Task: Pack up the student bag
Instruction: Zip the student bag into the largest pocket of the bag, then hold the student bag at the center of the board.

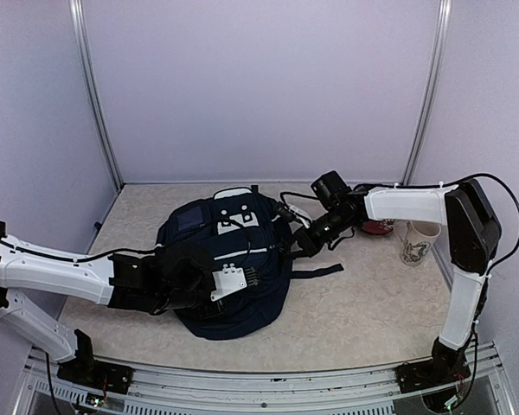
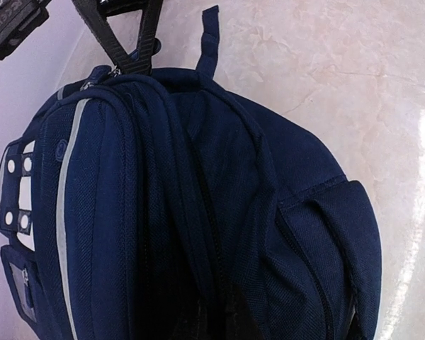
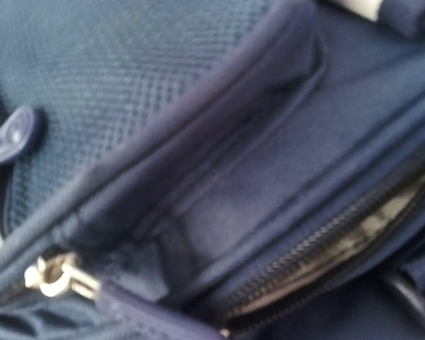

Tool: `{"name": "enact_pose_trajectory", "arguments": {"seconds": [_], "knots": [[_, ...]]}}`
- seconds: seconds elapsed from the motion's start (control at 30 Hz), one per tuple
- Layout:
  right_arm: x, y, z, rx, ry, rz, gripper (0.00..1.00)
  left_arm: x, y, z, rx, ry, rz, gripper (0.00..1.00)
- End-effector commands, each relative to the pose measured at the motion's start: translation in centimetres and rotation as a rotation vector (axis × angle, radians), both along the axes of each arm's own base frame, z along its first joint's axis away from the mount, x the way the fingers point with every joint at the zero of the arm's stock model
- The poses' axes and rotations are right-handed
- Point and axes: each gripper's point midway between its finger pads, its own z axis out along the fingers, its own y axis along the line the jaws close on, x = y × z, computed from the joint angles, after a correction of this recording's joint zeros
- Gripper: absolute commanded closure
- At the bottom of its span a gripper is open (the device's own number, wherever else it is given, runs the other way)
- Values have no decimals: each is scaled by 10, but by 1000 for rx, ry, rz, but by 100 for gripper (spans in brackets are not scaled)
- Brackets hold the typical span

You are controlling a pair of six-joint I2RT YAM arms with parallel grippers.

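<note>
The student bag [image 1: 233, 259], a big navy backpack with white patches near its top, lies in the middle of the table. My left gripper [image 1: 242, 281] presses into its near side. In the left wrist view the bag [image 2: 198, 198] fills most of the frame and its folds run together at the bottom edge, where the shut jaws pinch the fabric; the fingers are buried. My right gripper [image 1: 298, 242] sits at the bag's right side. Its blurred wrist view shows a partly open zipper [image 3: 340, 241], a metal ring [image 3: 53, 280] and a navy pull tab [image 3: 156, 315] running down into the shut jaws.
A white patterned mug [image 1: 418, 242] stands at the right edge, with a red object [image 1: 379, 227] beside it behind the right arm. A black strap [image 1: 316, 272] trails from the bag onto the table. Walls and metal posts close in the back and sides.
</note>
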Motion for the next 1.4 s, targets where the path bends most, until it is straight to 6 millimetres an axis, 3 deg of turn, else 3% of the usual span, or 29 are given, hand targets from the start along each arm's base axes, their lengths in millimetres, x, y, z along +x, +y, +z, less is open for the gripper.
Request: {"name": "enact_pose_trajectory", "arguments": {"seconds": [0.0,0.1,0.17,0.3,0.37,0.43,0.57,0.67,0.73,0.77,0.8,0.83,0.9,1.03,1.2,1.37], "knots": [[30,-19,22,47,-230,-102,100,-38,10,-17,49,134,-100,70],[-7,-12,3,49,-169,-63,100,-25,8,-2,-8,112,-44,31],[-30,-4,-5,63,-134,-39,100,-6,7,21,-87,73,42,21],[-69,23,-16,104,-94,26,100,18,9,72,-329,138,93,16],[-90,44,-16,136,-78,86,100,20,9,88,-402,137,75,16],[-107,64,-13,184,-60,147,100,19,7,91,-426,125,54,18],[-129,93,2,275,-38,236,100,16,1,80,-405,150,26,20],[-128,98,4,299,-25,222,100,13,2,65,-344,174,35,19],[-129,98,2,312,-4,208,100,-3,-1,54,-280,177,-18,22],[-129,99,1,317,10,202,100,-15,-4,48,-243,169,-59,26],[-128,100,-1,322,24,196,100,-28,-7,44,-215,150,-102,39],[-127,101,-4,322,37,190,100,-39,-9,41,-196,128,-137,45],[-123,106,-9,319,61,179,100,-49,-11,37,-188,100,-168,60],[-118,114,-10,325,84,174,100,-49,-6,11,-85,101,-142,62],[-116,113,-10,324,78,165,100,-29,15,-11,46,24,-10,72],[-115,111,-12,316,78,153,100,-43,12,-27,77,75,-62,71]]}}
